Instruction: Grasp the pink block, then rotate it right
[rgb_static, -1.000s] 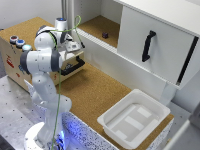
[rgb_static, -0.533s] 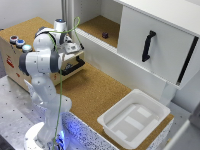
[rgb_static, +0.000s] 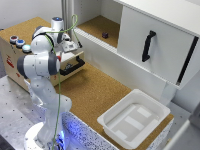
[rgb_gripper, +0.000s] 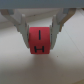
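The pink block fills the middle of the wrist view, reddish-pink with black marks on its faces. My gripper is shut on it, one pale finger pressing each side. It hangs over a pale, blurred surface. In the exterior view the gripper sits at the end of the white arm, over the wooden box with the black handle. The block itself is too small to make out there.
A small dark purple block lies in the open cabinet compartment. Round buttons sit on the wooden box's top. A white tray stands at the exterior view's lower right. The cabinet door carries a black handle.
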